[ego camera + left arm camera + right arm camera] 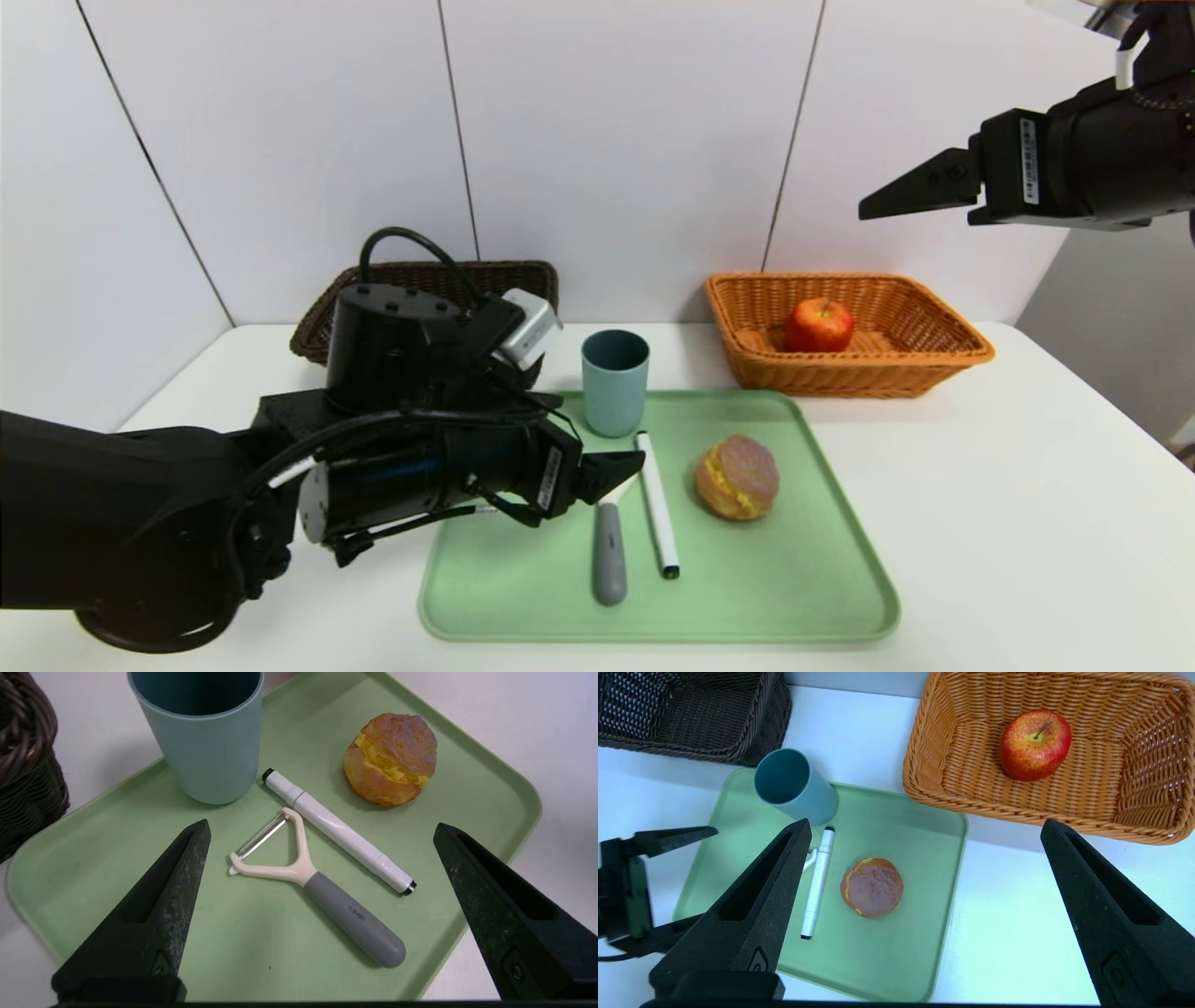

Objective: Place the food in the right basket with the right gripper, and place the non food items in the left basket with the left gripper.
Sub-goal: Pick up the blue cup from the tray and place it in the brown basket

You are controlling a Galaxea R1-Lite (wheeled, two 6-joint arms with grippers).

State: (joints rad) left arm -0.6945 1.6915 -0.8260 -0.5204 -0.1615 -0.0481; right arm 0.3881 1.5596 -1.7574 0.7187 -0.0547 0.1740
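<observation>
1. The left gripper (pixel 621 467) hangs low over the left side of the green tray (pixel 794 597), its jaws spread wide and holding nothing, just above the peeler (pixel 317 891).
2. On the tray, the pen (pixel 657 504) lies beside the peeler, the cup (pixel 615 382) stands upright at the back edge, and the bun (pixel 737 477) sits to the right.
3. The apple (pixel 820 325) rests in the orange basket (pixel 934 359).
4. The dark basket (pixel 420 280) stands behind the left arm.
5. The right gripper (pixel 920 191) is raised high above the orange basket, wide open and empty.
</observation>
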